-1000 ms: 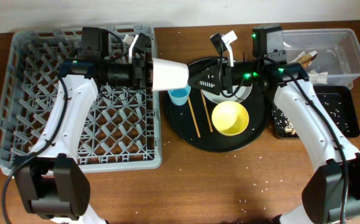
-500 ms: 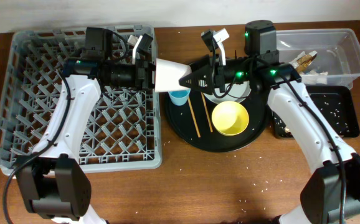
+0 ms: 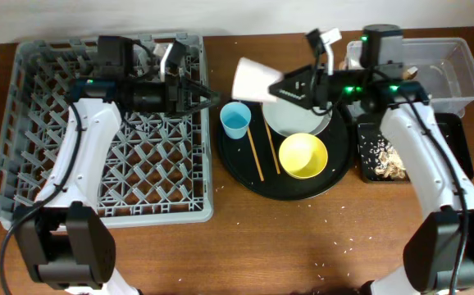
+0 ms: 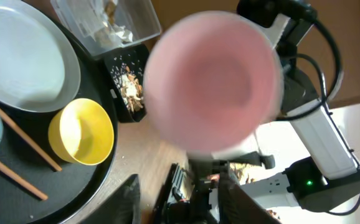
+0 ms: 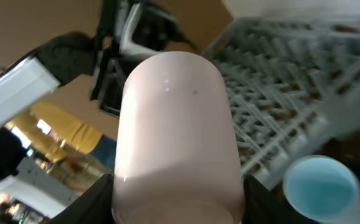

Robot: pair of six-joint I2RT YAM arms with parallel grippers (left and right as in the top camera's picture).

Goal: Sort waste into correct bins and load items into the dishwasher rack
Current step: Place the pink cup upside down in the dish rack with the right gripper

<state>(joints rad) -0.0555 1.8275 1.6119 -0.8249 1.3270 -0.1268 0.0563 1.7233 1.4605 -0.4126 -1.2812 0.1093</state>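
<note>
Change noted: pink cup [image 3: 257, 79] has passed from L tool [image 3: 208, 97] to R tool [image 3: 289, 83]. R is clamped on it, cup on its side in air over round tray's [image 3: 245, 176] 11 o'clock rim. L tool apart, empty, over dishwasher rack [image 3: 106, 215] at 9 o'clock. I judge cup not yet racked. R arm stretched toward 9 o'clock.

Rack [image 3: 24, 164] left; serving tray [image 3: 237, 168] centre bearing plate [image 3: 286, 121], bowl [image 3: 303, 156], cup [image 3: 236, 120], chopsticks [image 3: 255, 152]; tub [image 3: 469, 80] behind shallow tray [image 3: 448, 149], right.
</note>
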